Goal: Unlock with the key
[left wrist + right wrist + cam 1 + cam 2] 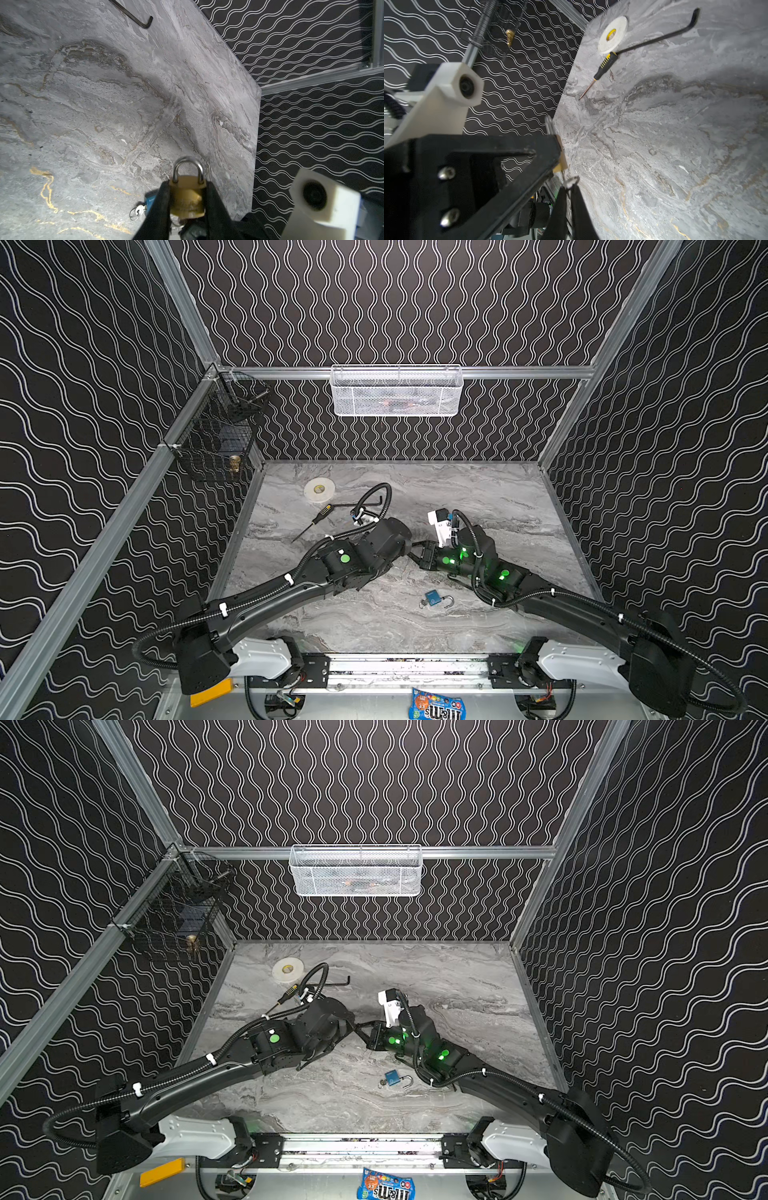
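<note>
A brass padlock [187, 197] is held above the marble table, and my left gripper [187, 187] is shut on its body. Its steel shackle [188, 164] is closed. My right gripper [569, 188] meets the padlock's underside with its jaws almost together, pinching the key. The key's ring [571, 180] shows at the fingertips; the blade is hidden. In both top views the two grippers meet tip to tip at mid table, left gripper [405, 549] against right gripper [417, 551], and the brass padlock is hidden there.
A blue padlock [433, 597] lies near the front with its shackle open and keys beside it. At the back left are a tape roll [319, 490], a screwdriver [318, 518] and a hex key [365, 503]. A black wire basket [216, 448] and a white mesh basket [397, 391] hang on the walls.
</note>
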